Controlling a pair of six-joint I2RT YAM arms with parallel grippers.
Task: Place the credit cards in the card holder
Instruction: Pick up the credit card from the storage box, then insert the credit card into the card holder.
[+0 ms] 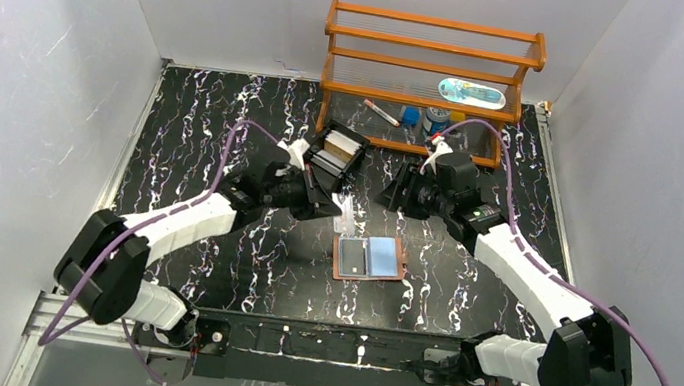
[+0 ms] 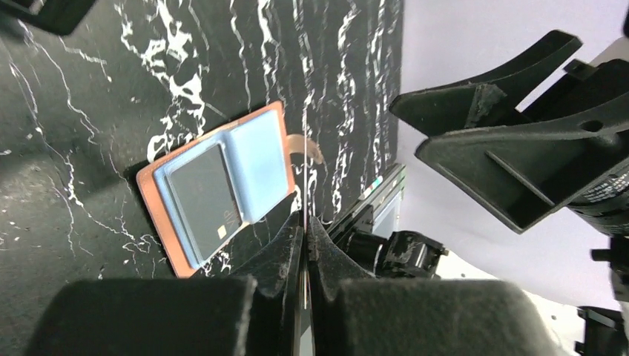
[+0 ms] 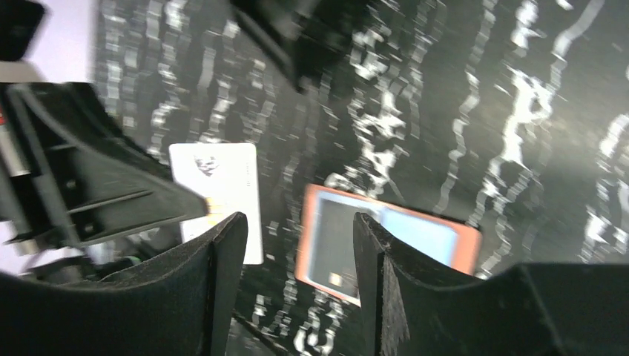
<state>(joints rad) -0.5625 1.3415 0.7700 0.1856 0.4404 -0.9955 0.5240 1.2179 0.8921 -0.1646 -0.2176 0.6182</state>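
**Robotics laboratory test cell.** Plain white panel walls [image 1: 24, 57] close in a black counter with white marble veining [image 1: 188, 111] at 9, 12 and 3 o'clock. At 6 o'clock, two white-and-black jointed robot arms, left [image 1: 182, 221] and right [image 1: 528, 275], are bolted to a black base plate [image 1: 316, 346] on a bare aluminium rail [image 1: 48, 315]. Purple cables [image 1: 222, 161] loop along the arms. A three-tier orange-brown wooden rack [image 1: 435, 45] of small objects stands at 12 o'clock. A tan-brown leather card holder [image 1: 369, 257] lies open at the counter's centre, between the arms.
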